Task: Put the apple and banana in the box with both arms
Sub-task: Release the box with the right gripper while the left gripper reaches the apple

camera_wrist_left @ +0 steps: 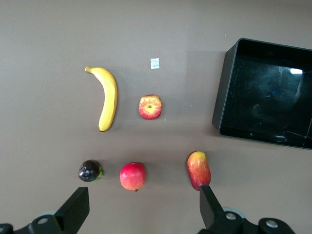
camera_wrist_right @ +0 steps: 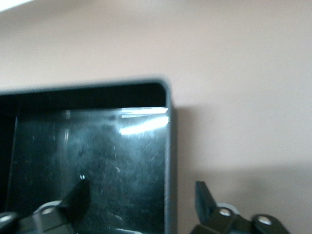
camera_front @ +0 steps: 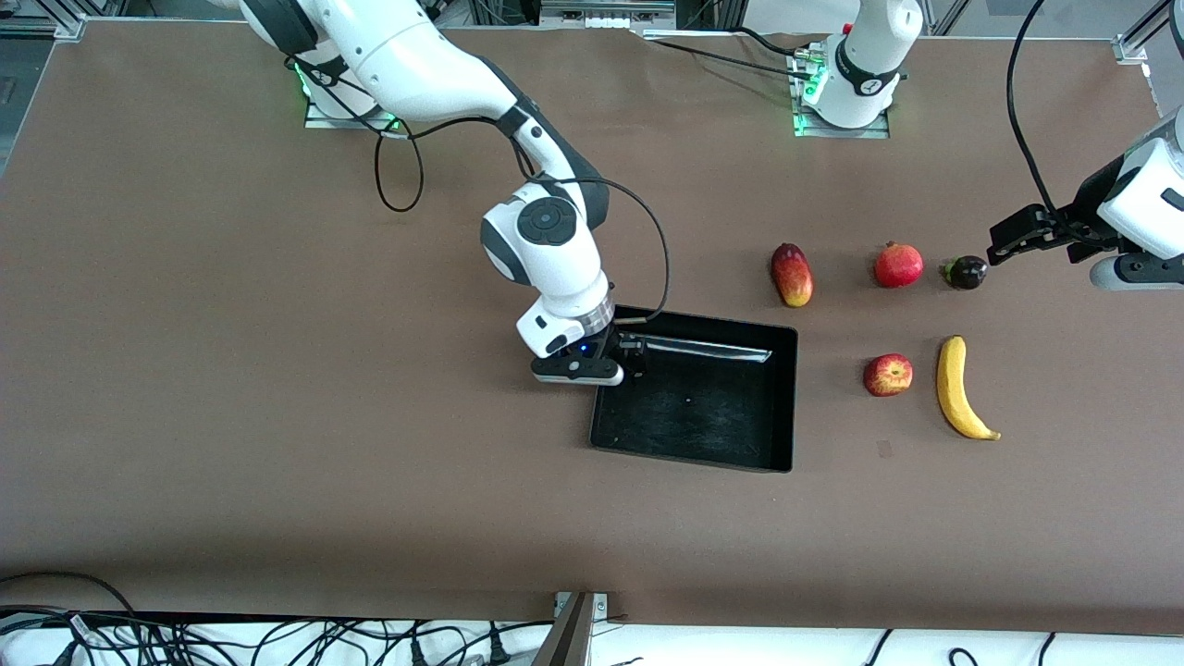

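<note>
The red-and-yellow apple (camera_front: 888, 375) (camera_wrist_left: 150, 107) lies on the table beside the yellow banana (camera_front: 962, 388) (camera_wrist_left: 107, 97), toward the left arm's end. The black box (camera_front: 786, 407) (camera_wrist_left: 222, 92) (camera_wrist_right: 169, 146) is empty. My right gripper (camera_front: 618, 363) (camera_wrist_right: 141, 195) is open and raised above the box's corner, both fingers higher than the wall. Open and holding nothing, my left gripper (camera_front: 1004, 242) (camera_wrist_left: 142, 202) hangs over the table by a dark purple fruit.
A row of fruit lies farther from the front camera than the apple and banana: a red-yellow mango (camera_front: 792, 275) (camera_wrist_left: 198, 169), a red pomegranate (camera_front: 898, 265) (camera_wrist_left: 132, 176) and a dark purple fruit (camera_front: 966, 272) (camera_wrist_left: 89, 170). A small scrap (camera_wrist_left: 154, 63) lies near the apple.
</note>
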Tool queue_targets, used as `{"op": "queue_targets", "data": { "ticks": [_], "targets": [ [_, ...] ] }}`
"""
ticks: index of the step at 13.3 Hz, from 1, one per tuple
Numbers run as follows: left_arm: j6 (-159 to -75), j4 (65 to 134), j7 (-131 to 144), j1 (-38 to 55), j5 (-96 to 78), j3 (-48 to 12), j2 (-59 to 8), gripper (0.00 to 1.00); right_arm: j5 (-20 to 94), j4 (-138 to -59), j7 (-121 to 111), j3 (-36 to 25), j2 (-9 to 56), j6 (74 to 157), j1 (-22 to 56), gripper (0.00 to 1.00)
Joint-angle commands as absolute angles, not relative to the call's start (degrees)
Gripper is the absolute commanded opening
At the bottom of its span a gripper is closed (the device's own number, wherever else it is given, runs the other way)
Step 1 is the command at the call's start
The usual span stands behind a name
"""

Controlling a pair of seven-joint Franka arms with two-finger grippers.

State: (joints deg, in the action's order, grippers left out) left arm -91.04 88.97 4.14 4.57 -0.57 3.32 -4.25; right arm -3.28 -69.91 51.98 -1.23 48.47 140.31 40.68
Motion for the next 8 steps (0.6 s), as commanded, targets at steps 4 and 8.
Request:
{"op": "queue_targets", "data": {
  "ticks": [4, 8],
  "targets": [
    [-90.44, 88.68, 4.13, 4.4, -2.72, 3.6, -4.48, 1.0, -3.25, -71.54, 42.58, -3.06, 33.95, 115.01, 34.46, 1.0],
    [-96.38, 89.82, 3.25, 3.0, -2.9, 4.83, -11.23, 1.0, -3.16, -71.63, 31.07, -10.96, 29.28, 100.23, 32.52, 1.0]
  ]
}}
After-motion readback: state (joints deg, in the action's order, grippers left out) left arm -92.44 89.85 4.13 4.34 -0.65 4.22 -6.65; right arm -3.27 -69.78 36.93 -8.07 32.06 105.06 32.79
